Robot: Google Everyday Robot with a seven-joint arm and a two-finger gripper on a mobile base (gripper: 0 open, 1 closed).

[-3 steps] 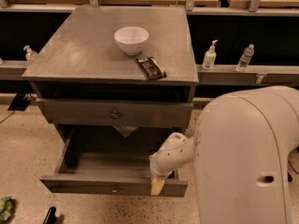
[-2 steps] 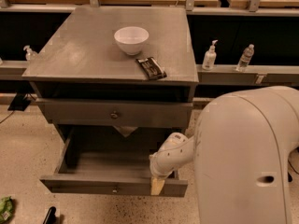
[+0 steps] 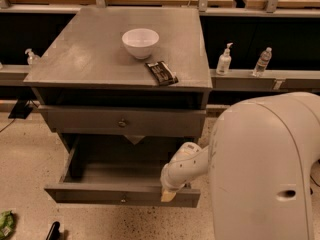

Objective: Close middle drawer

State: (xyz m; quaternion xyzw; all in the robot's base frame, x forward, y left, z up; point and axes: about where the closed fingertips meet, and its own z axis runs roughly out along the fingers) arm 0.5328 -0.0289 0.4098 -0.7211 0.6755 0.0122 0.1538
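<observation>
The middle drawer (image 3: pixel 100 195) is the lower grey drawer. It is pulled far out of the grey cabinet (image 3: pixel 100 59), and a white object lies at the back of its shallow box. Its long front panel has a small round knob (image 3: pixel 122 199) at the centre. My gripper (image 3: pixel 168 194) reaches down from my white arm (image 3: pixel 187 164) and rests at the top edge of that front panel, right of the knob. The drawer with the taller front (image 3: pixel 120 122) above it stands slightly out.
A white bowl (image 3: pixel 140 42) and a dark snack bar (image 3: pixel 161 73) lie on the cabinet top. A sanitizer bottle (image 3: pixel 224 60) and a water bottle (image 3: pixel 261 62) stand on the ledge behind at right. My white body (image 3: pixel 265 174) fills the lower right. A green scrap (image 3: pixel 6 223) lies on the floor at left.
</observation>
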